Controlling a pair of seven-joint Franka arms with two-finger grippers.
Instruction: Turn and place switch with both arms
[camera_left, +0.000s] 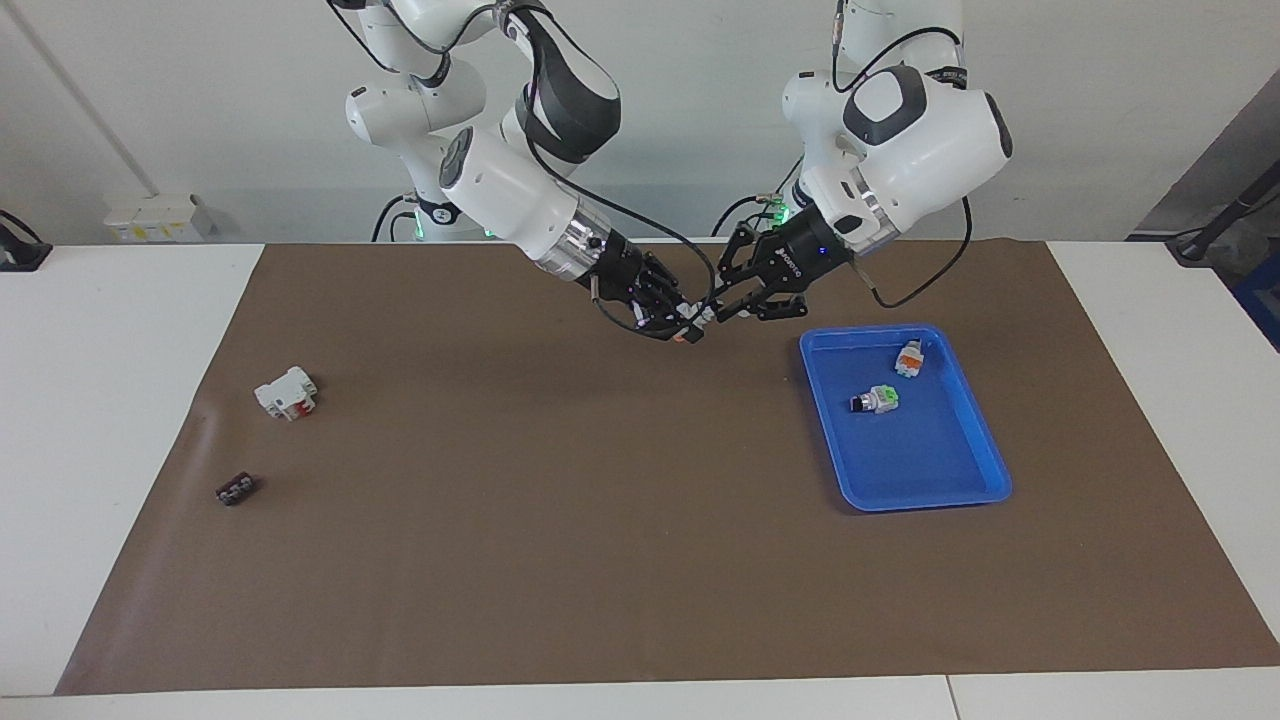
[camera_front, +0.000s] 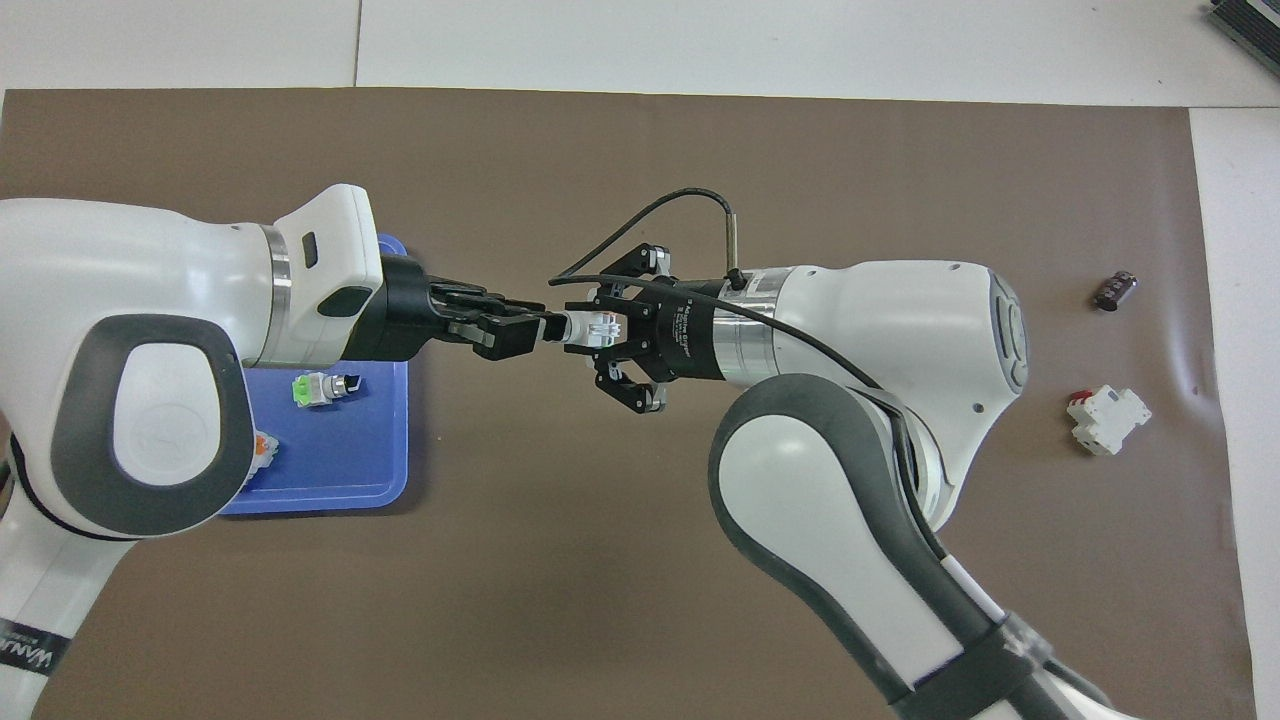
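item: small white push-button switch (camera_front: 590, 327) with orange end and black knob, held in the air over the brown mat (camera_left: 520, 560), beside the blue plastic tray (camera_left: 975, 450).
right gripper (camera_front: 600, 330): clamped shut on its white body.
left gripper (camera_front: 530, 330): at the knob end; grip cannot be told.
step: mid-air turning of the knob.
next: left lets go, right keeps hold, then tray.

Two white robot arms meet in the air over the brown mat (camera_front: 620, 560). The right hand (camera_front: 585, 330) holds a small white switch (camera_front: 590, 328) tight. The left hand (camera_front: 535, 330) touches the switch's dark end. A blue tray (camera_front: 330, 480) lies partly under the left arm, with a green-ended switch (camera_front: 320, 387) in it. A white block with red (camera_front: 1105, 420) and a small dark piece (camera_front: 1115, 290) lie toward the right arm's end of the surface.
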